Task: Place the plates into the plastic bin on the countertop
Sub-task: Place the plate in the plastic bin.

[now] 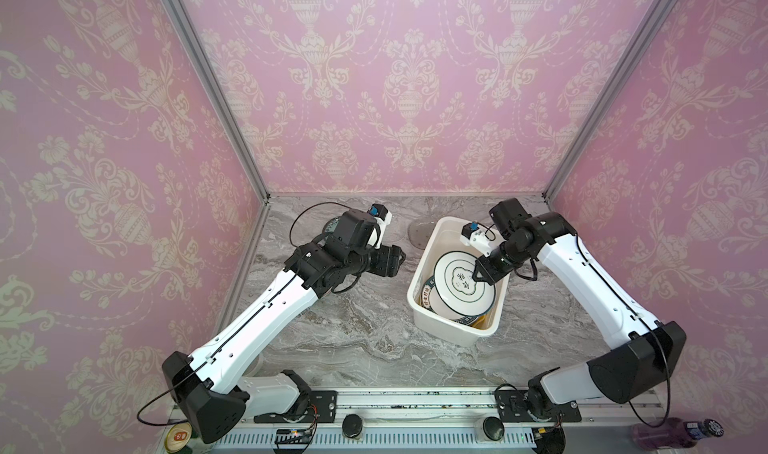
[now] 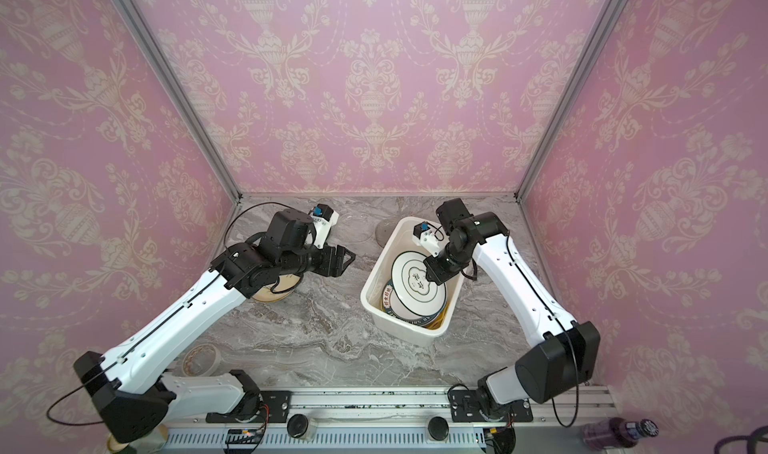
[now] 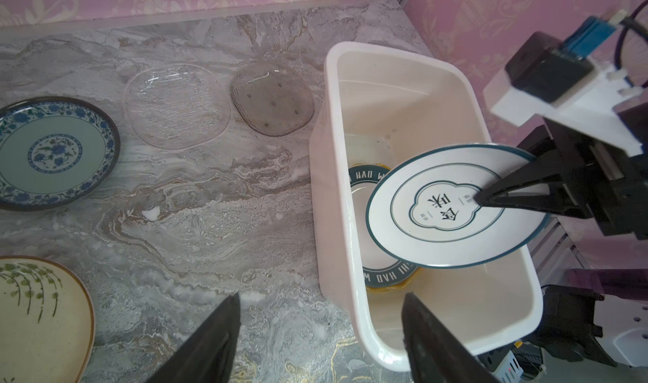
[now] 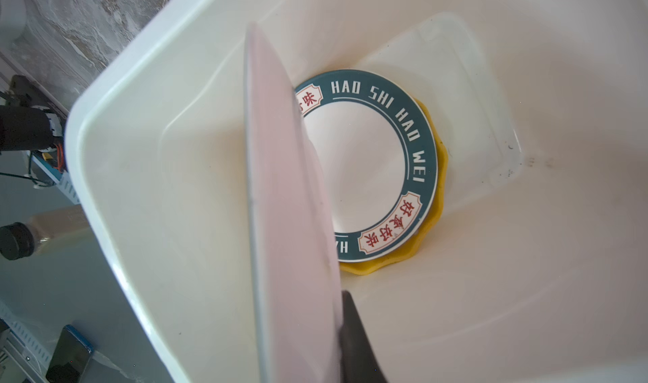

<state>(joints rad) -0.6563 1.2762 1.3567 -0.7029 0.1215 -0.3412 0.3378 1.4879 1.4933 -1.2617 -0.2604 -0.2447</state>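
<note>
My right gripper is shut on a white plate with a dark rim, held tilted inside the white plastic bin; in the right wrist view the plate stands edge-on. Under it lie a teal-rimmed lettered plate and a yellow plate. My left gripper hangs open and empty over the countertop, just left of the bin. On the counter sit a teal patterned plate, a clear glass plate, a smoky glass plate and a cream floral plate.
A roll of tape lies near the left arm's base. Pink papered walls close in the counter on three sides, and the arms' rail runs along the front. A purple bottle lies beyond the rail.
</note>
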